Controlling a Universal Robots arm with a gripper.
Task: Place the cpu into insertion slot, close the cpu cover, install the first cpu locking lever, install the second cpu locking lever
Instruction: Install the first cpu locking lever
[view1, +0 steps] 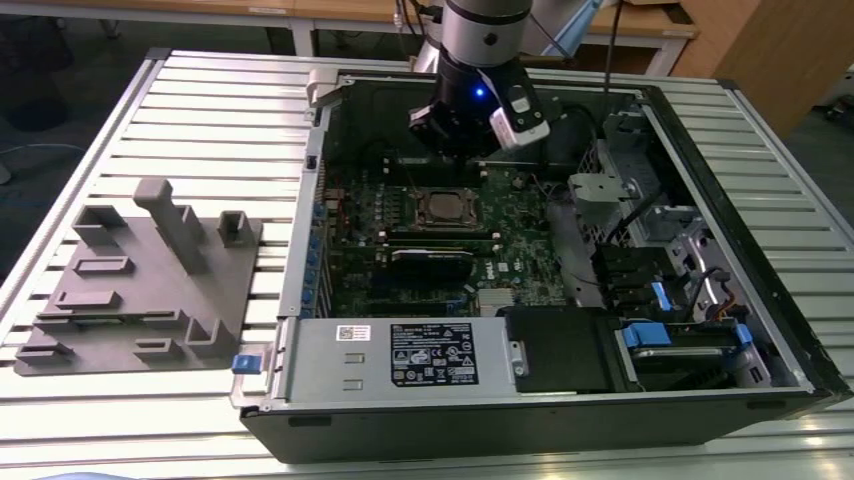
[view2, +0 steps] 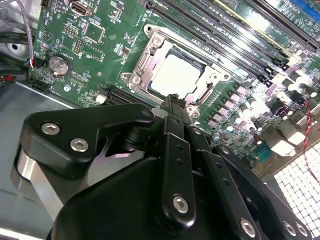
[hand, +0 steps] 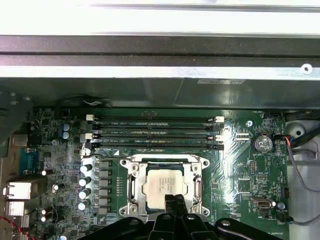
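Silver-grey cpu (hand: 161, 183): one item. It lies flat in the insertion slot (view1: 419, 208), near the middle of the green motherboard (hand: 240, 180).

Cpu cover (hand: 165, 162): one silver frame. It is down over the chip's edges, and the metal top shows bare through the cut-out. You may judge that the frame lies this way to press the chip into its seat.

Computer case (view1: 534, 400): one item. It lies on its side with the open face up, on the slatted table, toward the exterior view's right. That probably lets your arm (view1: 483, 40) reach the board from above.

Grey fixture (view1: 134, 280): one item. It stands near the table's left edge, close beside the case.

Pincer (view2: 172, 99): the black fingers (view2: 172, 150) are drawn together to one narrow tip with no gap between them, and nothing shows in their grasp. In both wrist views the tip hangs over the slot's rim, just beside the chip's edge. You cannot tell whether it touches the cover frame. A clenched, narrow tip likely suits pushing on small socket hardware better than carrying.
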